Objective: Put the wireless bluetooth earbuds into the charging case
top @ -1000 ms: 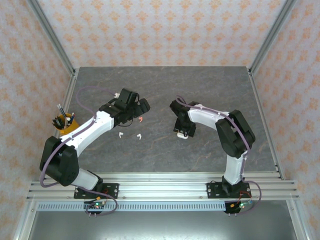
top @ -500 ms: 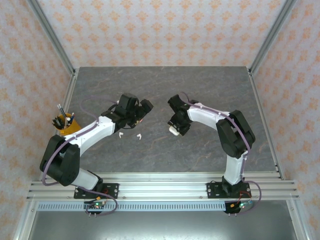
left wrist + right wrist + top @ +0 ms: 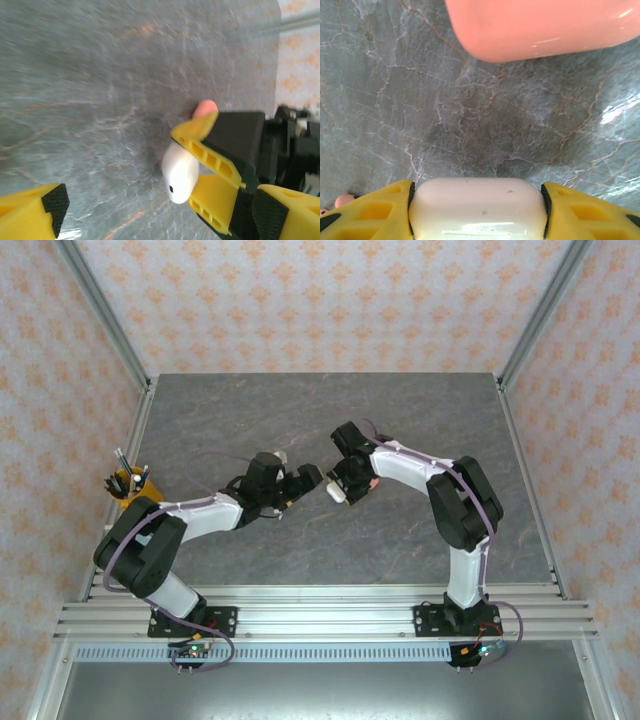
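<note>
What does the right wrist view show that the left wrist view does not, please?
Right wrist, not left wrist: a tiny pink earbud at the lower left edge, and the pink case seen broad and glossy across the top. Left wrist, not right wrist: the left gripper with jaws wide apart, the right gripper seen from outside, and a strip of patterned wall. Both: the white case clamped in the right gripper's jaws, the grey marbled table, and probably the pink case, just a tip in the left wrist view.
</note>
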You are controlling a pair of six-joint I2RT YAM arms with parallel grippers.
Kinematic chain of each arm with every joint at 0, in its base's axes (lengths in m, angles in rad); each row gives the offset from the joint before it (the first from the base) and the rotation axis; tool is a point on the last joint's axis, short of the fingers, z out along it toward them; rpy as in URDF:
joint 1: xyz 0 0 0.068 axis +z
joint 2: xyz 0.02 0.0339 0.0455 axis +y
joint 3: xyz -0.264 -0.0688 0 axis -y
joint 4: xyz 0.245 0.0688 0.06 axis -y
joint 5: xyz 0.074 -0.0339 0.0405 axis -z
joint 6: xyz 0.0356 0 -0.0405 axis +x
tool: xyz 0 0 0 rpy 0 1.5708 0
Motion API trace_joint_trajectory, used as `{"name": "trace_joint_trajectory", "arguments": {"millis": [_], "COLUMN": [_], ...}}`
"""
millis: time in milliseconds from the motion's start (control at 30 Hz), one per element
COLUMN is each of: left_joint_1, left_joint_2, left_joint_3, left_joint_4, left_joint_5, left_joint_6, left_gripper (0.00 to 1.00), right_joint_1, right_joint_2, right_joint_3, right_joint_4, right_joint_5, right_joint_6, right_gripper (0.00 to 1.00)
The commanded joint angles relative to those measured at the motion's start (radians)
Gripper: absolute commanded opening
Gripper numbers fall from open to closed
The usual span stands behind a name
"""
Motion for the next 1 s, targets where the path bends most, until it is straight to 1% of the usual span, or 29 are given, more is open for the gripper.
{"name": "trace_joint_trajectory", "arguments": {"millis": [0,133,300,400,767,967], "left_joint_1": [-0.034,-0.051,-0.058,-0.06,-0.062,-0.061], "left_joint_2": [0.029,0.058,0.106,0.135,0.193,0.214], "left_joint_3": [0.044,0.035,0.016,0.025,0.063,0.07], "left_joint_4": [0.074,0.104,0.176,0.209,0.238,0.262], "left_joint_5": [0.03,0.02,0.008,0.0,-0.012,-0.02], "left_joint_6": [0.111,0.128,0.119,0.12,0.134,0.126], "left_gripper": [0.91,0.8,0.69,0.67,0.64,0.56], "right_joint_1": [0.002,-0.006,-0.015,-0.02,-0.02,-0.019], "right_joint_2": [0.012,0.009,0.005,0.005,0.01,0.012], "right_joint_3": [0.045,0.051,0.059,0.063,0.078,0.076], "right_joint_4": [0.002,0.004,0.006,0.004,-0.001,-0.001], "right_joint_5": [-0.017,-0.03,-0.049,-0.059,-0.081,-0.086], "right_joint_6": [0.021,0.023,0.024,0.026,0.028,0.029], "right_gripper": [0.44,0.44,0.44,0.44,0.44,0.44]}}
